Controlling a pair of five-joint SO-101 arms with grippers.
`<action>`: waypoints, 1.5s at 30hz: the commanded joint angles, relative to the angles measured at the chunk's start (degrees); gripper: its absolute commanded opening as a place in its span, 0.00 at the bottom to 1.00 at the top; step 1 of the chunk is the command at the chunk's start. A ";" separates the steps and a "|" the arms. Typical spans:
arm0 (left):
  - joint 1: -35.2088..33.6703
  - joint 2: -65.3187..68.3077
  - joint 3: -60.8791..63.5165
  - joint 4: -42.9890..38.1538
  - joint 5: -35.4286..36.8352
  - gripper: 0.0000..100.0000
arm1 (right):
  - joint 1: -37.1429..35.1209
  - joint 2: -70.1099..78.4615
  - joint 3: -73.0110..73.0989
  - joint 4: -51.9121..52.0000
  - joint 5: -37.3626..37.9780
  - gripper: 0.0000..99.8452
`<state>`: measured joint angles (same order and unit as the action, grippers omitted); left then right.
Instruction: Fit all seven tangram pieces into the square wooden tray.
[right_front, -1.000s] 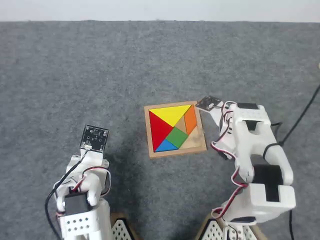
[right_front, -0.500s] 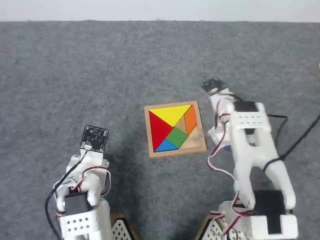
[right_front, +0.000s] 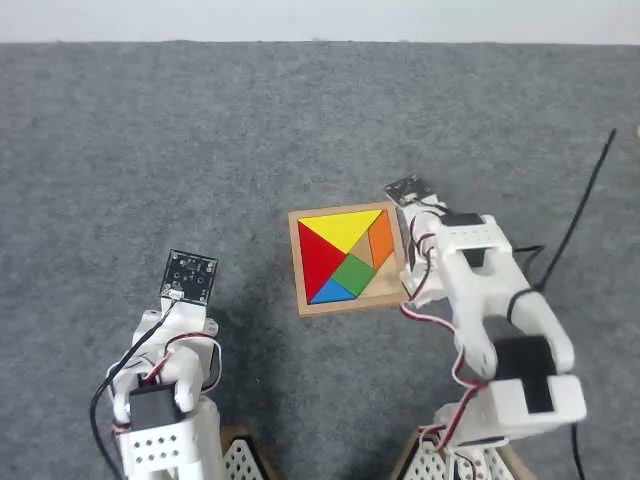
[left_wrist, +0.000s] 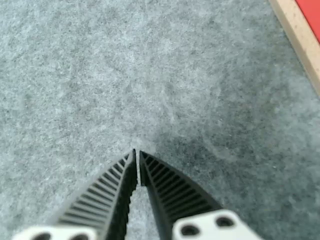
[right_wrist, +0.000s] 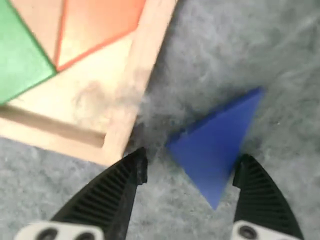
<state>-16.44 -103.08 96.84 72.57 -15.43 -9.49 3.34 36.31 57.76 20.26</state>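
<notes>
Grey felt covers the worktop (right_front: 150, 130) from edge to edge. At about 7 o'clock from the tray, the left arm (right_front: 165, 385) sits low over bare felt. Its jaws are together, with nothing between them.

The square wooden tray (right_front: 296, 262) lies mid-worktop. It already carries a yellow triangle (right_front: 340, 228), a red triangle (right_front: 316, 262), a small light-blue triangle (right_front: 332, 291), a green square (right_front: 354, 273) and an orange piece (right_front: 382, 240). What looks like a wood-coloured triangle (right_front: 362, 248) sits between the yellow and the green. The tray's 5 o'clock corner is bare floor (right_wrist: 75, 95).

The right arm (right_front: 470, 270) stands at 3 to 4 o'clock of the tray. Its jaws are apart, one on each side of a dark blue triangle (right_wrist: 215, 145). That piece lies flat on the felt just outside the rim by the bare corner, close to the wood but not touching it. Only the right jaw appears to be in contact with it.

The step in hand looks like the pick-up of the last piece. The next move calls for the jaws to go low enough to catch the thin edges and then close squarely. After that the piece must clear the rim, turn to match the triangular gap beside green and orange, and go down flat.
</notes>
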 joint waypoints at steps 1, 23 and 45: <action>-0.44 -1.14 -0.40 0.26 -0.79 0.01 | -0.13 1.63 -4.75 -1.19 -1.32 0.29; -0.44 -1.14 -0.40 0.26 -0.79 0.01 | -0.04 4.97 -8.18 -0.57 -9.23 0.28; -0.44 -1.14 -0.40 0.26 -0.79 0.01 | -0.48 0.66 -8.97 6.37 0.44 0.24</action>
<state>-16.44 -103.08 96.84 72.57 -15.43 -9.85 8.09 28.22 60.04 14.99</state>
